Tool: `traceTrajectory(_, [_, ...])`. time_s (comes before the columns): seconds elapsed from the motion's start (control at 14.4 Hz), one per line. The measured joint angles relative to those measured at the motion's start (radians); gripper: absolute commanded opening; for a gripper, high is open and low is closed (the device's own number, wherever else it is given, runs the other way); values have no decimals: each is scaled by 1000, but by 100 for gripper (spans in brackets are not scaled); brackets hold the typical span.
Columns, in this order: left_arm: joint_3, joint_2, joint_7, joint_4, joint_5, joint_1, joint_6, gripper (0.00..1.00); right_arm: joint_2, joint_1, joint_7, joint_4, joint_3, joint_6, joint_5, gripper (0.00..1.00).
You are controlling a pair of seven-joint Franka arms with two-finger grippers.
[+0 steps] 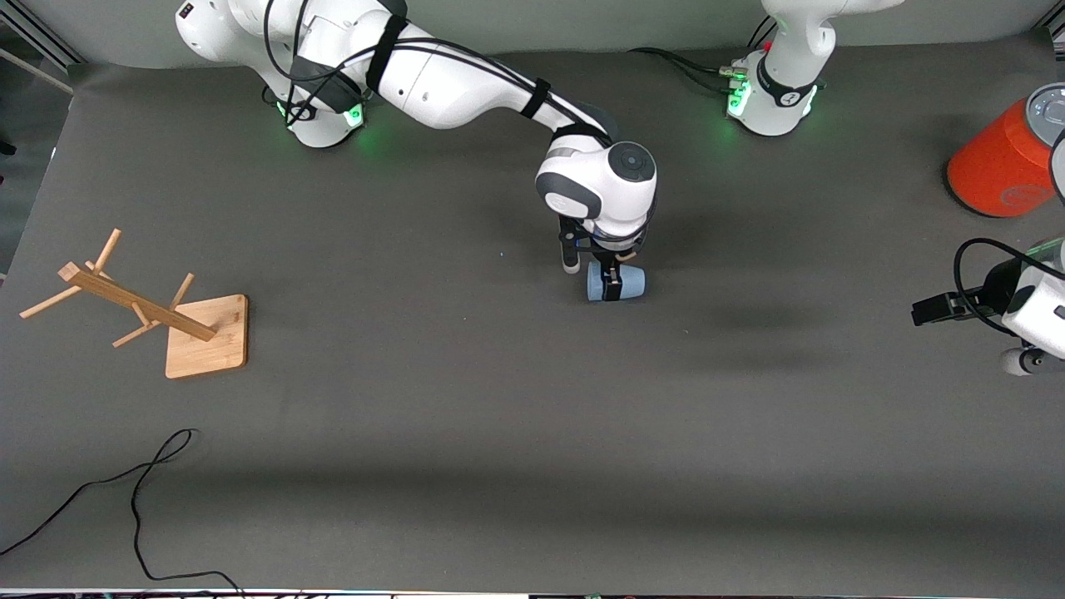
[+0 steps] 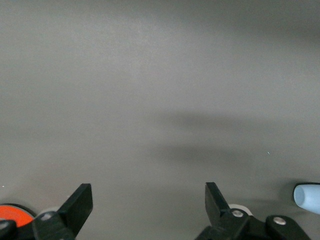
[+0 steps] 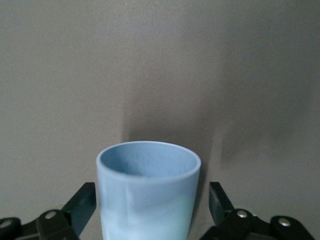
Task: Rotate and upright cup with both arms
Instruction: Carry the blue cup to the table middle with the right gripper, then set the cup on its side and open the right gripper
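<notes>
Lying on its side on the grey table (image 1: 516, 466), the small pale blue plastic cup (image 1: 616, 282) is not upright yet. Right gripper (image 1: 614, 279) sits around it, fingers spread, not pinching. Left gripper (image 2: 150, 210) waits well apart from the cup, fingers spread.

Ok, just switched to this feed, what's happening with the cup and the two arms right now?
The right gripper is down at the pale blue cup in the middle of the table. Its fingers stand open on either side of the cup, apart from its walls, so nothing is gripped. The cup's open mouth shows in the right wrist view. The left gripper waits, open and empty, at the left arm's end of the table near the orange cylinder.
</notes>
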Motion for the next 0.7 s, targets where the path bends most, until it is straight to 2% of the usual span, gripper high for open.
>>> traceTrajectory(0.28, [-1, 0, 0, 0, 0, -2, 0, 100, -1, 0, 0, 15, 0, -6, 0, 100])
traceTrajectory(0.42, [-1, 1, 0, 0, 0, -2, -1, 100, -18, 0, 0, 36, 1, -51, 0, 100])
traceTrajectory(0.56, [-1, 1, 0, 0, 0, -2, -1, 100, -72, -1, -11, 60, 4, -137, 24, 100])
traceTrajectory(0.7, [-1, 1, 0, 0, 0, -2, -1, 100, -167, -17, -86, 72, 4, -263, 97, 100])
